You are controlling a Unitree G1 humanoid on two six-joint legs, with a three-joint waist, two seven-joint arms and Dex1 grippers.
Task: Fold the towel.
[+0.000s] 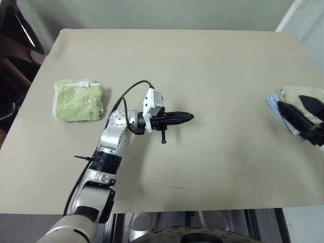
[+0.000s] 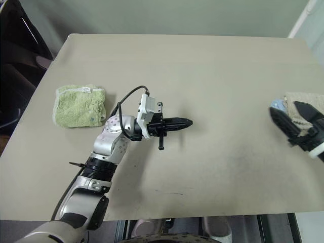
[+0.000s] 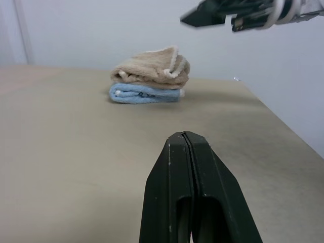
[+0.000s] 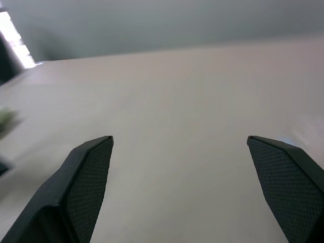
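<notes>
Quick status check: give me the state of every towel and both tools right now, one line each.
beige towel: folded, stacked on the light blue towel, at the table's right edge.
light blue towel: folded flat, bottom of that stack.
green towel: folded, lying alone on the table's left side.
left tool: shut, empty, above the table's middle.
right tool: open wide, empty, above the stack.
table: bare between the towels.

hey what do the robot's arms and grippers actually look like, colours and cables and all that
The left arm is silver-grey metal with black joint bands; a black cable loops to a white camera block at the wrist. The left gripper has slim black fingers. The right gripper has black wedge-shaped fingers with fine mesh-textured pads.
</notes>
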